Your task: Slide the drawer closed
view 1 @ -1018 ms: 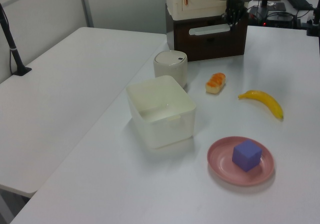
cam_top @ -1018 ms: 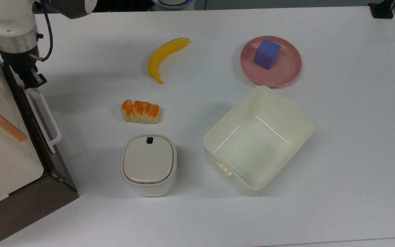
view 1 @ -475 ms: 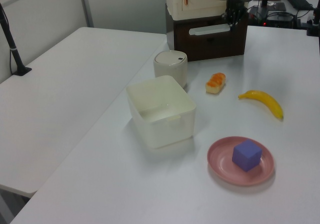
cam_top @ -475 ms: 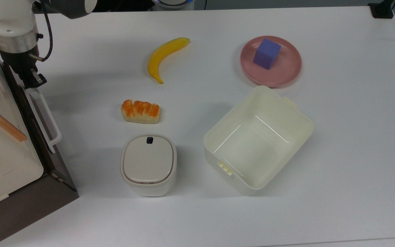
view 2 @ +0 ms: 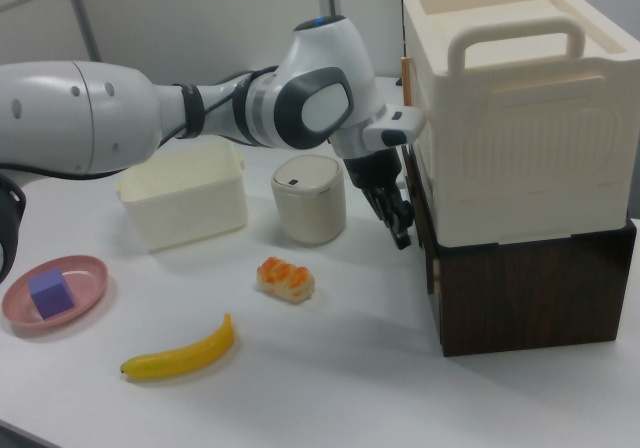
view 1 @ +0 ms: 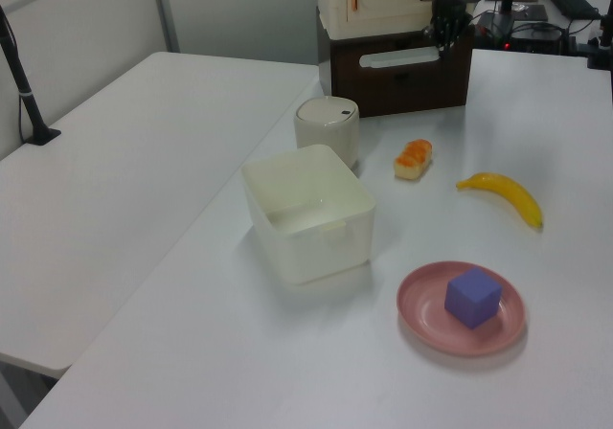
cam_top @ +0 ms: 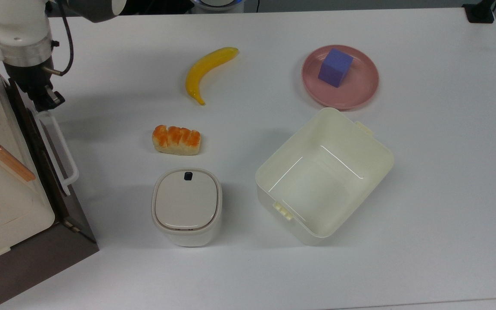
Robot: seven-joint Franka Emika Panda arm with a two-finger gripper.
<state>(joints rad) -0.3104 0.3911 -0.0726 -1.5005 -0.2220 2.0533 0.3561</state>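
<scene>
The drawer's dark brown front (cam_top: 37, 142) with its long white bar handle (cam_top: 65, 150) sits in the dark brown cabinet (cam_top: 37, 258) at the top view's left edge. None of the drawer's inside shows, and its front lies close against the cabinet face (view 1: 397, 82). My gripper (cam_top: 48, 101) is shut and empty. It points down at the far end of the handle, touching or almost touching it. In the left view the gripper (view 1: 445, 38) is at the right end of the handle (view 1: 397, 57). In the right view it (view 2: 400, 230) hangs just in front of the cabinet (view 2: 530, 288).
A large cream crate (view 2: 510, 118) sits on top of the cabinet. On the white table are a small lidded bin (cam_top: 186, 206), a bread roll (cam_top: 176, 140), a banana (cam_top: 207, 71), an open cream tub (cam_top: 360, 148) and a pink plate (cam_top: 360, 92) holding a purple cube (cam_top: 335, 66).
My gripper has shifted slightly toward the top view's right, near the far end of the handle. The handle and drawer front have shifted only very slightly.
</scene>
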